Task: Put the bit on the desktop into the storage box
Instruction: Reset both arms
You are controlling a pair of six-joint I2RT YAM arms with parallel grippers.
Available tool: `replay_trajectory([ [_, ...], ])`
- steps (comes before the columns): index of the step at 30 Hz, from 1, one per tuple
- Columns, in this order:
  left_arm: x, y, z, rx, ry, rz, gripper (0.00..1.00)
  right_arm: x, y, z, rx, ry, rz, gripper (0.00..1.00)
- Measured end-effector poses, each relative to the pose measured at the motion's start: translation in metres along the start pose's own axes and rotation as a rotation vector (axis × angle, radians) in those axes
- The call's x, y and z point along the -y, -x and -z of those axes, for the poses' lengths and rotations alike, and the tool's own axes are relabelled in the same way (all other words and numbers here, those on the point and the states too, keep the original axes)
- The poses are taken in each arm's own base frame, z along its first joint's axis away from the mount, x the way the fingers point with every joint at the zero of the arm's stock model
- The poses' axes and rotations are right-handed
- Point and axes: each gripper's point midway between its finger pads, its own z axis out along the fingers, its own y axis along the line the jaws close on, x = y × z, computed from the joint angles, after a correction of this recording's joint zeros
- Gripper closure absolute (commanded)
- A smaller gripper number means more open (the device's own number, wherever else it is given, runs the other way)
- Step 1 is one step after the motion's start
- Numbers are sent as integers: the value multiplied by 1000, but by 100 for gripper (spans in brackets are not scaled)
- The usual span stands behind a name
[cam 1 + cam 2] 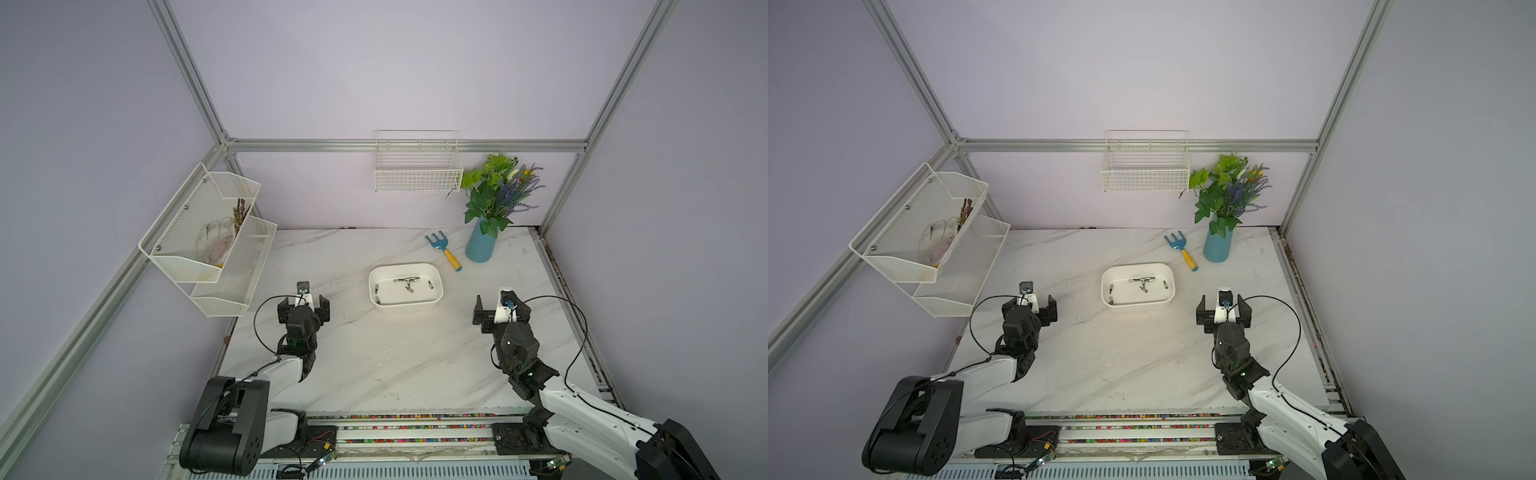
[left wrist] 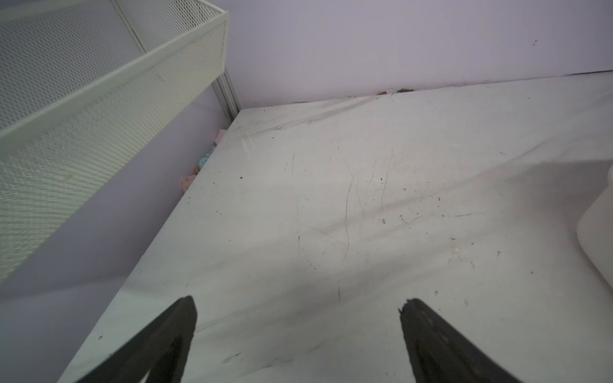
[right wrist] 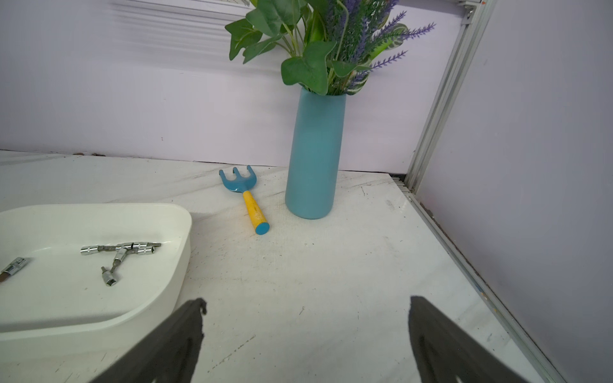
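The white storage box [image 1: 405, 266] [image 1: 1137, 266] sits mid-desktop between my two arms. Several silver bits [image 1: 406, 279] [image 1: 1142, 279] lie inside it, a cluster of them [image 3: 119, 248] clear in the right wrist view; I see no bit on the bare marble. My left gripper [image 1: 304, 307] [image 1: 1030, 307] [image 2: 299, 300] hovers open to the box's left, with only scuffed tabletop between its fingers. On the box's right, my right gripper [image 1: 500, 309] [image 1: 1223, 309] [image 3: 306, 299] is also open and empty, the box wall [image 3: 175, 265] just beside one finger.
A blue vase of greenery [image 1: 481, 245] and a blue hand rake with a yellow handle [image 1: 444, 250] stand behind the box at the back right. A wire basket [image 1: 417, 174] hangs on the back wall, a two-tier mesh rack [image 1: 208, 232] on the left wall.
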Motion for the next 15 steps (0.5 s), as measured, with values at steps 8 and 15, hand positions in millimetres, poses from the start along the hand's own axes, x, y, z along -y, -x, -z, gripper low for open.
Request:
replay_trajectory([
  [8, 14, -35, -30, -58, -62, 4, 0, 18, -17, -14, -14, -44, 5, 0],
  [15, 8, -17, -37, -14, -60, 47, 0, 28, -28, -31, -36, -64, -1, 0],
])
